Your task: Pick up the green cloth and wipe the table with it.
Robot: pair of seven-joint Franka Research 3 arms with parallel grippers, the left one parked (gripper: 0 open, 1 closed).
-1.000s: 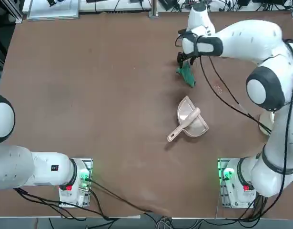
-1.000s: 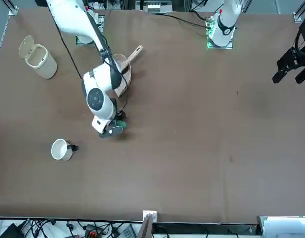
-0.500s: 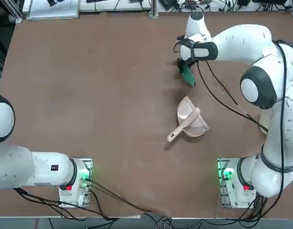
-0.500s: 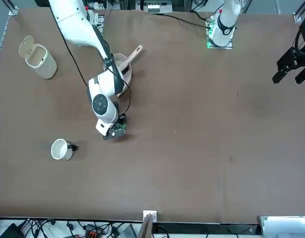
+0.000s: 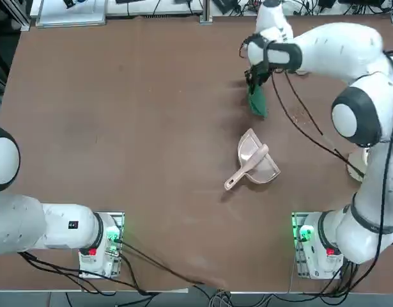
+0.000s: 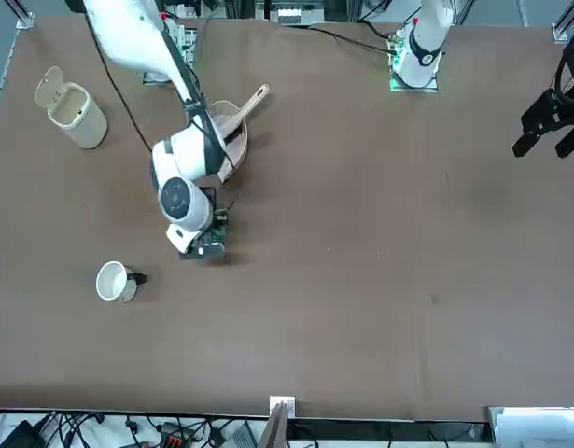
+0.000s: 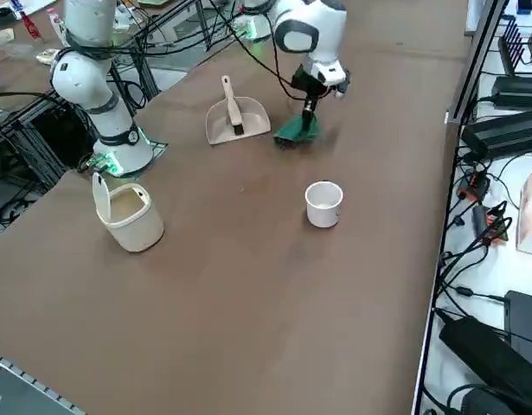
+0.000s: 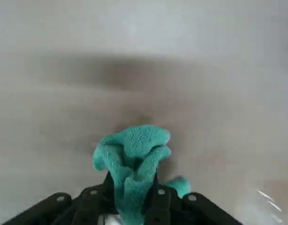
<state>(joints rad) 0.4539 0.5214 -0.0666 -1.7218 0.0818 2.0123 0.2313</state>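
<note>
Top view, upper right: green cloth (image 5: 257, 102) picked up, pinched tight in right gripper (image 5: 255, 84), wiping left to do.

- So from where I'm driving, the table (image 7: 205, 294) is showing a big flat brown top, with a few little marks dotting it.
- The beige dustpan (image 5: 256, 158) is lying on it, its handle pointing diagonally back toward the robot's base side and a bit left.
- Off to the dustpan's right, well apart, a whitish bin (image 7: 136, 223) is standing upright, lid hanging open.
- A white cup (image 7: 323, 206) is sitting upright farther out from the bases, not touching either one.
</note>
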